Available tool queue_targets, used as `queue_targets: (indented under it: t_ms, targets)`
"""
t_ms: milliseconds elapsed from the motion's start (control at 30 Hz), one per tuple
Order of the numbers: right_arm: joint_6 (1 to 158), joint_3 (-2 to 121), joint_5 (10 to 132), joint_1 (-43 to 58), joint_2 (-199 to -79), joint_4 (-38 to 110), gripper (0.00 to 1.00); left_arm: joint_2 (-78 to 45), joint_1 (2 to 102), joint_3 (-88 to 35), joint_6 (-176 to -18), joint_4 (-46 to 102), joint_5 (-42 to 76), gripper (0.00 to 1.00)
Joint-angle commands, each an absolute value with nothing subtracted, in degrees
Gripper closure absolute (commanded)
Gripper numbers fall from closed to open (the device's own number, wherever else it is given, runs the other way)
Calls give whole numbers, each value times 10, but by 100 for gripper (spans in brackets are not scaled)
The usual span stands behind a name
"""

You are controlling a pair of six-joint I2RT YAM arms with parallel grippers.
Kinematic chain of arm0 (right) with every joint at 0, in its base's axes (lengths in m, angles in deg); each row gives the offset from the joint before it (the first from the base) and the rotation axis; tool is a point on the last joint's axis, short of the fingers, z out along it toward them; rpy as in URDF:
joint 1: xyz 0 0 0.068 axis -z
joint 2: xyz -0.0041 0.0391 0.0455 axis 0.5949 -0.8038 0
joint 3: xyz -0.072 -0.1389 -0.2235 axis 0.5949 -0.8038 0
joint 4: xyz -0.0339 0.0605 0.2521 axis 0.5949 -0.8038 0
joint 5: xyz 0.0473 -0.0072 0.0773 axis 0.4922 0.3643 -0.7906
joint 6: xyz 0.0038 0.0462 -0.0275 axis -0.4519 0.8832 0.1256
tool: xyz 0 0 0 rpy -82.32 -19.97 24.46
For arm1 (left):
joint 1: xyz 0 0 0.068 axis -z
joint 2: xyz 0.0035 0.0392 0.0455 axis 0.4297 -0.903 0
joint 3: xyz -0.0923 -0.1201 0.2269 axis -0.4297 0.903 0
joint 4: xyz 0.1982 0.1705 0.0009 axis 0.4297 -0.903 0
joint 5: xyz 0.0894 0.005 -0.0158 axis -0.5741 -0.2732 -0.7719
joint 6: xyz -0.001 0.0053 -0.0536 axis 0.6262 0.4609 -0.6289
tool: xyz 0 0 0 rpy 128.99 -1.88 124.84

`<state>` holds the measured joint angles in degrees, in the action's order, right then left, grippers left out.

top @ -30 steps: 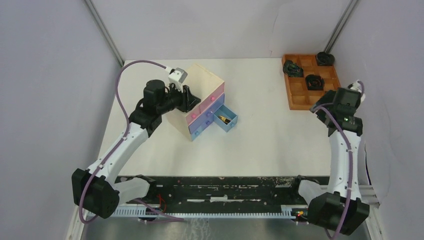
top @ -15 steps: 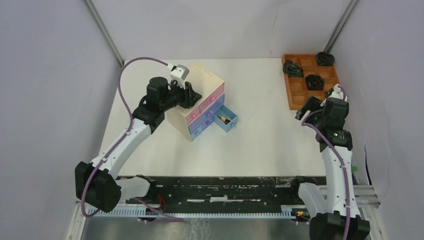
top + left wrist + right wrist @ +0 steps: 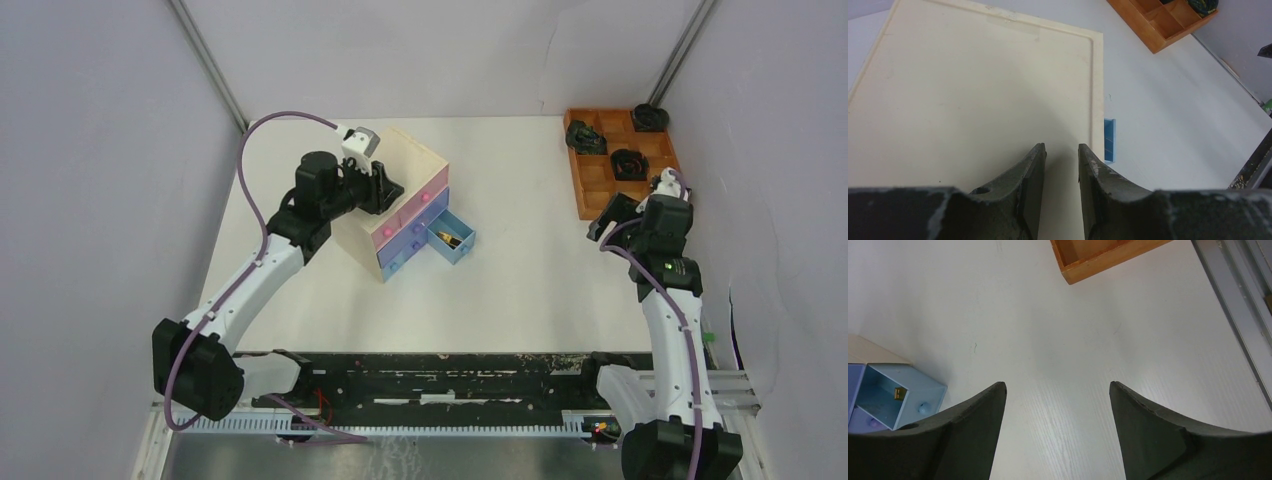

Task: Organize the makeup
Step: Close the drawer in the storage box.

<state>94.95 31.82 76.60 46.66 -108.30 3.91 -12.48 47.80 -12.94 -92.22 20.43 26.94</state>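
Of the makeup I see only a gold tube (image 3: 447, 239) lying in the open blue drawer (image 3: 453, 237) of the pale wooden chest (image 3: 410, 165); in the right wrist view it is a small gold piece (image 3: 898, 393) inside that drawer (image 3: 883, 405). My left gripper (image 3: 385, 187) hovers over the chest's cream top (image 3: 973, 90), its jaws a narrow gap apart with nothing between them (image 3: 1062, 146). Standing wide open and empty over bare table, my right gripper (image 3: 606, 215) (image 3: 1058, 384) is just in front of the wooden tray.
The orange-brown wooden grid tray (image 3: 600, 190) sits at the back right with dark coiled objects (image 3: 630, 163) in it; its corner shows in the wrist views (image 3: 1098, 260) (image 3: 1158, 25). The chest's other pink and blue drawers (image 3: 405, 215) are closed. A metal rail (image 3: 1238, 305) borders the table's right edge.
My right arm moved slightly left near the tray's front, and its jaws widened. The left gripper shifted slightly over the chest top.
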Motion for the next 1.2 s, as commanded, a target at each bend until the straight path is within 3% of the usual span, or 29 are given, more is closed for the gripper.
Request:
queue_targets:
  t_ms: [0, 1167]
  targets:
    - [937, 314, 762, 462, -1084, 63, 18, -159, 478, -111, -896, 83, 239, 60]
    - [915, 285, 785, 399, -1123, 91, 22, -190, 477, -116, -880, 61, 217, 60]
